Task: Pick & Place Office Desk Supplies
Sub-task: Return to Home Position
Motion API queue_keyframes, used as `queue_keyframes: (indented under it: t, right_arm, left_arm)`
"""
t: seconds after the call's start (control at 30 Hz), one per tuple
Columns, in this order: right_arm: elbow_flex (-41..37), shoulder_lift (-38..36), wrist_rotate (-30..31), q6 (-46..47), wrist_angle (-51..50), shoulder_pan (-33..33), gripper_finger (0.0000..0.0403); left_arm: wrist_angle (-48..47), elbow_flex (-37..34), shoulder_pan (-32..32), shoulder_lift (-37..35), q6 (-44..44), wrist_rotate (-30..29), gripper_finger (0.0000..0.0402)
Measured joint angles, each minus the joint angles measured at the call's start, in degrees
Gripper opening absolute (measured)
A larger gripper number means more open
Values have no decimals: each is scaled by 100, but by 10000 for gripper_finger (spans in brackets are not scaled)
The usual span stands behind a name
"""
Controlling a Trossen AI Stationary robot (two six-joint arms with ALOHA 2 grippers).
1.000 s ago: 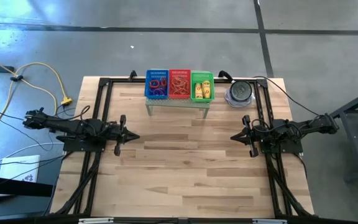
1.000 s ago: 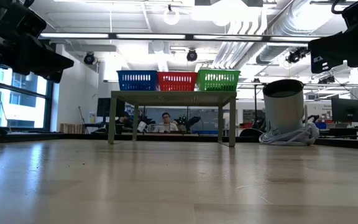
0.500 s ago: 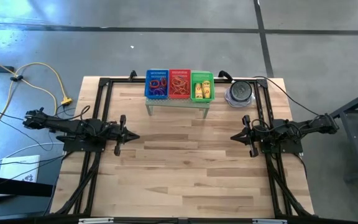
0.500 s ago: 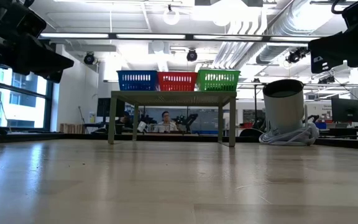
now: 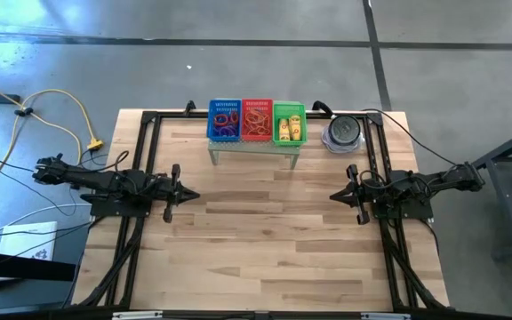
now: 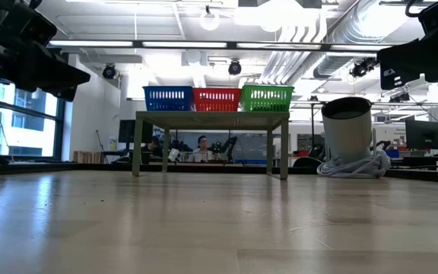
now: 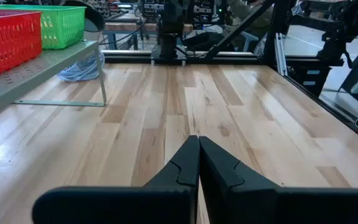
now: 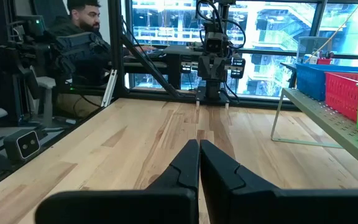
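On the perforated stand (image 5: 254, 148) at the back of the table (image 5: 274, 249) sit three mesh baskets (image 5: 257, 101) — red and purple-blue loops (image 5: 226, 123), red-orange rubber bands (image 5: 257, 124), yellow blocks (image 5: 287, 130). My left gripper (image 5: 192, 195) and right gripper (image 5: 333, 195) rest clenched, empty, at opposite sides — parked, I judge.
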Motion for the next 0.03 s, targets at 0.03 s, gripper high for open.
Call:
queue_keyframes:
  t: [0.03]
  right_arm:
    - [0, 0, 0, 1, 0, 0, 2]
  left_arm:
    - [0, 0, 0, 0, 0, 0, 0]
